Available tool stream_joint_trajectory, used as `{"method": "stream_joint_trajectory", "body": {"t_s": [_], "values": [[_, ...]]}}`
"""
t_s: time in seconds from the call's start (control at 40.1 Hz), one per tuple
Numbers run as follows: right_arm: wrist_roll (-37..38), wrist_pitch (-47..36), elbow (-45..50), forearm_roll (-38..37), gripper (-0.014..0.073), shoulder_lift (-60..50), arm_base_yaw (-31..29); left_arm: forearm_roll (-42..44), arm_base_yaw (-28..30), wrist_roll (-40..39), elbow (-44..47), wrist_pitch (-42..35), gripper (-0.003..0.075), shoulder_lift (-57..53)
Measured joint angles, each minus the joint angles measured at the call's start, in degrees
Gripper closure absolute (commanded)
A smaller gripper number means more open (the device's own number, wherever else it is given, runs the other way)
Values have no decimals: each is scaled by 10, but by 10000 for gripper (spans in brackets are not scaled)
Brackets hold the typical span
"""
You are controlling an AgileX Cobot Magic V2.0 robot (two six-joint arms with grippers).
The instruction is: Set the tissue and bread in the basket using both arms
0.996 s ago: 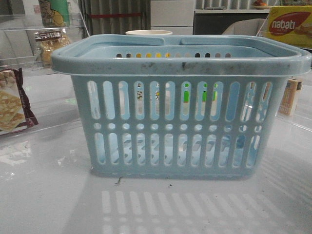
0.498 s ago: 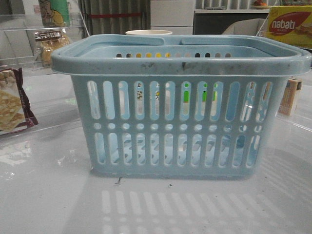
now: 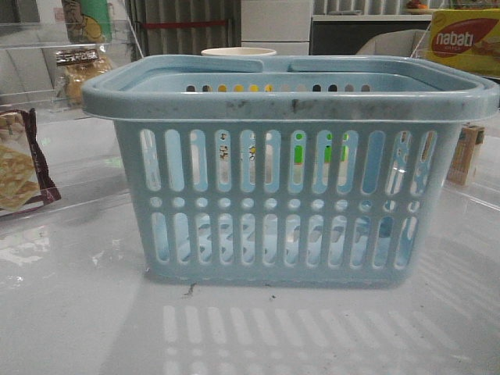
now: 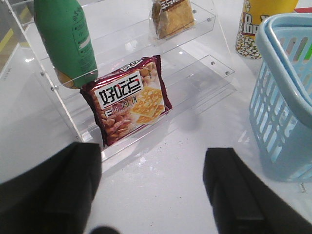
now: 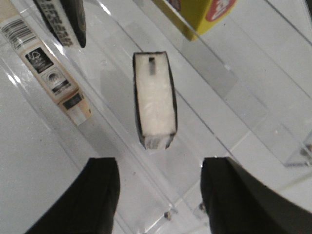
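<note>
Front view unchanged over the last 1.0 s: the basket (image 3: 289, 168) sits in the same spot on the white table (image 3: 78, 312), with neither arm in sight there. Left gripper (image 4: 153, 187) hangs with fingers spread wide, nothing between them, over the table before a clear acrylic shelf (image 4: 195, 73); the bread (image 4: 171, 17) lies on an upper step, a maroon cracker packet (image 4: 129, 100) below. Right gripper (image 5: 161, 195) also gapes, empty, just short of the tissue (image 5: 155, 100) on its clear shelf, a tan carton (image 5: 46, 63) beside it.

no visible change, basket (image 3: 289, 168) same spot, front view static
</note>
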Motion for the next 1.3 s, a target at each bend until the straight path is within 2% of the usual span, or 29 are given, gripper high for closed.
{"method": "stream_joint_trajectory", "body": {"t_s": [0.274,0.473,0.523,0.722,0.946,1.071,1.295], "values": [[0,-80,-8,-15,120,57,0,0,0,0,0,0,214,0],[0,-99,-8,-17,346,75,0,0,0,0,0,0,214,0],[0,-102,-8,-18,377,76,0,0,0,0,0,0,214,0],[0,-101,-8,-18,379,61,3,0,0,0,0,0,214,0],[0,-101,-8,-18,379,-28,28,0,0,0,0,0,214,0],[0,-97,-8,-12,379,-88,63,0,0,0,0,0,214,0],[0,-75,-8,28,379,-167,181,0,0,0,0,0,214,0]]}}
